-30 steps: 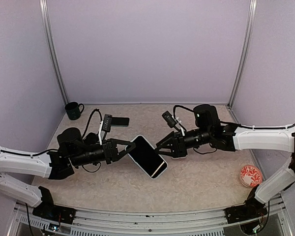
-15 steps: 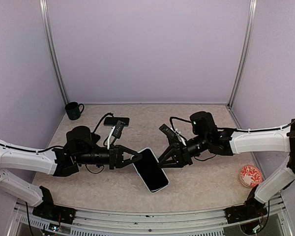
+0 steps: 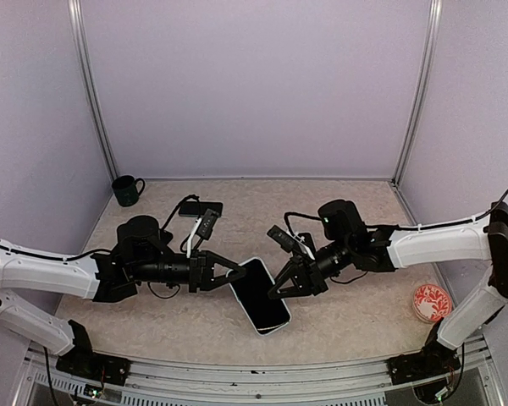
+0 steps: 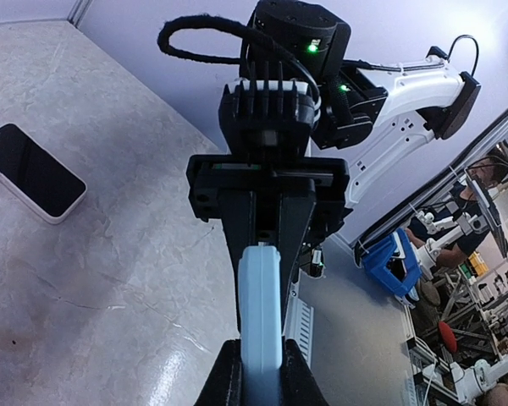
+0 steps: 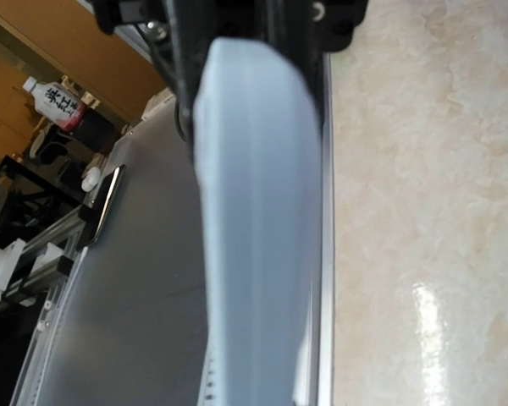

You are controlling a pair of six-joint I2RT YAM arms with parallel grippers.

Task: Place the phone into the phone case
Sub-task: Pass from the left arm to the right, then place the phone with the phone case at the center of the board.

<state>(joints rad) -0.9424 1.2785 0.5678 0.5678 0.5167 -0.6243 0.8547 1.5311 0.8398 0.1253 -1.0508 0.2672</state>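
- While both arms meet mid-table, we see the left gripper [image 3: 234, 275] clenched on the left edge of the pale blue phone case with a dark screen face [image 3: 260, 294].
- In the left wrist view its fingertips [image 4: 227, 382] pinch the case's thin edge, which runs up toward the right gripper's black body.
- We see the right gripper [image 3: 278, 288] pressed to the opposite, right edge of the same case; jaws look clamped on it, though the contact point is too small to confirm from the top view.
- Right wrist view: the case edge fills the frame, blurred; own fingers not distinguishable.
- Case is held tilted above the beige speckled table [image 3: 347, 313], between the two grippers.
- A second flat dark-screened white-edged phone [image 4: 30, 172] lies on the table behind the left arm, partly hidden by cable in the top view.
- The held case already contains a phone.
- Dark green mug [image 3: 127, 189] in the far left corner; red patterned round dish [image 3: 431, 301] near the right edge.
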